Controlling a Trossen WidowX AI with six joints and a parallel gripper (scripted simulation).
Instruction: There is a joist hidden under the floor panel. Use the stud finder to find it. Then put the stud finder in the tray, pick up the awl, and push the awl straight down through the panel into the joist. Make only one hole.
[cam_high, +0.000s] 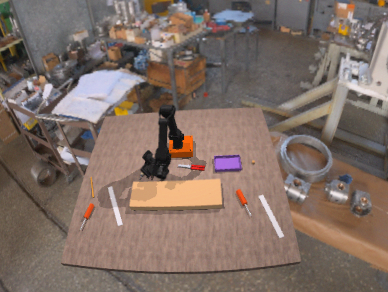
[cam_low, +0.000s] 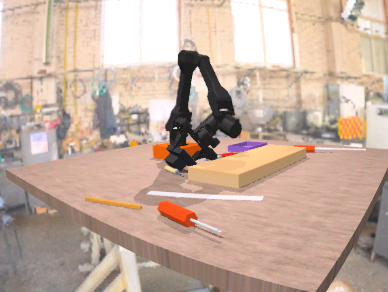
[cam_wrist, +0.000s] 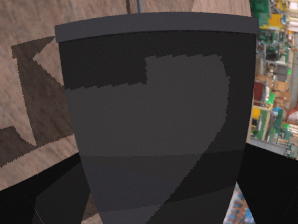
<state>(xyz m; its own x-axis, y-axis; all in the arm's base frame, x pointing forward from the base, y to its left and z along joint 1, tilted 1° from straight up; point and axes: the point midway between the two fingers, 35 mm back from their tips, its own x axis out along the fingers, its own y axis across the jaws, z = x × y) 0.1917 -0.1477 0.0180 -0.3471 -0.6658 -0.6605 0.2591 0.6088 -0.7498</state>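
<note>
My gripper (cam_high: 155, 171) (cam_low: 192, 156) is low at the back left of the floor panel (cam_high: 176, 197) (cam_low: 250, 165). It is shut on the stud finder (cam_wrist: 145, 115), a dark block with a grey rim that fills the middle of the wrist view. Its exact height above the table is unclear. A small tool with a pale yellow handle (cam_low: 171, 169), which looks like the awl, lies under the gripper near the panel's left end, mostly hidden. The purple tray (cam_high: 227, 163) (cam_low: 247, 146) is empty, right of the arm's base. No hole shows in the panel.
A red-handled tool (cam_high: 198, 167) lies behind the panel. Orange-handled screwdrivers (cam_high: 88, 212) (cam_high: 242, 196) and white strips (cam_high: 115, 206) (cam_high: 270, 216) lie at both sides. A yellow pencil (cam_high: 92, 187) (cam_low: 113, 202) is at the far left. A small tan piece (cam_high: 253, 162) is right of the tray.
</note>
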